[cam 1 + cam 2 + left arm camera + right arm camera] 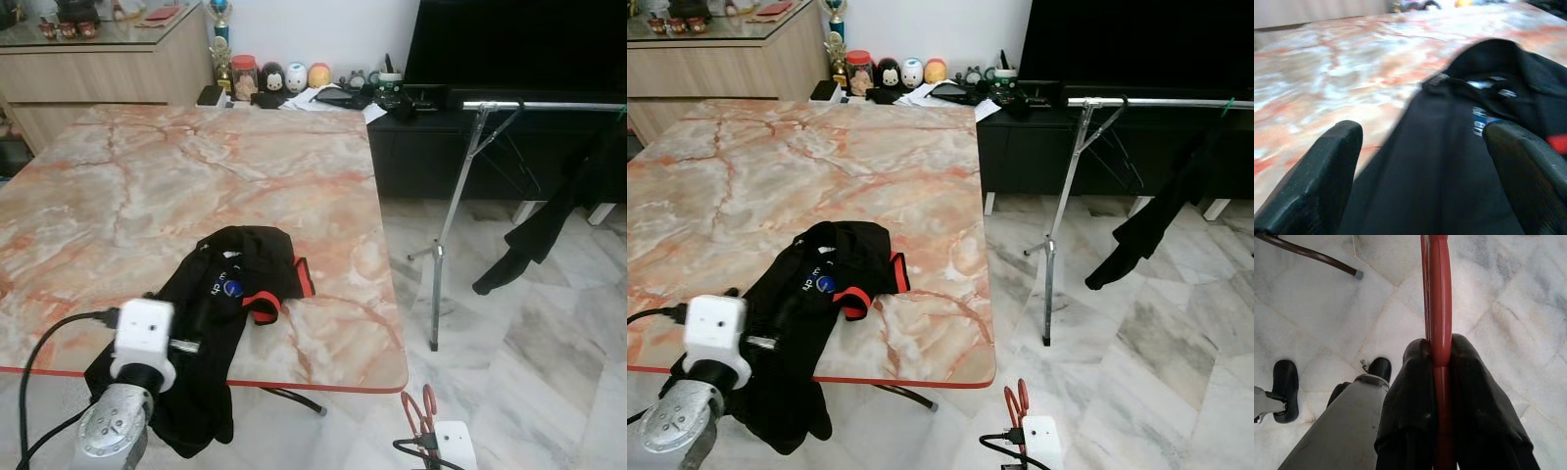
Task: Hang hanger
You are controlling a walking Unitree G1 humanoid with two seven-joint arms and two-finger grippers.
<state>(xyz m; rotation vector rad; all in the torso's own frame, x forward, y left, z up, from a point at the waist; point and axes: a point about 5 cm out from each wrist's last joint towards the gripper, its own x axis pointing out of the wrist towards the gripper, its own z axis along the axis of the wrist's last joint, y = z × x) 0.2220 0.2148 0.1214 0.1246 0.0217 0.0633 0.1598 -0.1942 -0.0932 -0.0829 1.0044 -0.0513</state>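
Right gripper clamped tight on a red hanger, both black fingers pressed against the thin red bar with no gap showing; held low beside the robot's right side, above the pale marble floor, with the hanger's loop poking up at the bottom of the head views.

Left gripper spread wide, fingers well apart, nothing between them; held over the black garment, though the blurred wrist view leaves contact, and any gap, uncertain.

Garment lying crumpled at the near edge of the marble table, part of it spilling over the red-trimmed edge, red cuff or band showing at its right side.

Further out, to the robot's right: a metal clothes rack on the floor, its horizontal rail running in front of the dark TV console, with another dark piece of clothing already hanging from it.

Step in hand, by the look of it: hanger secured, garment not yet on it, left arm yet to take hold of the cloth. Next move likely calls for closing on the collar area, lifting the fabric clear of the table, and bringing the hanger up to thread into the neck opening before any walk to the rail. Limp fabric; apt to slide off the edge if tugged carelessly.
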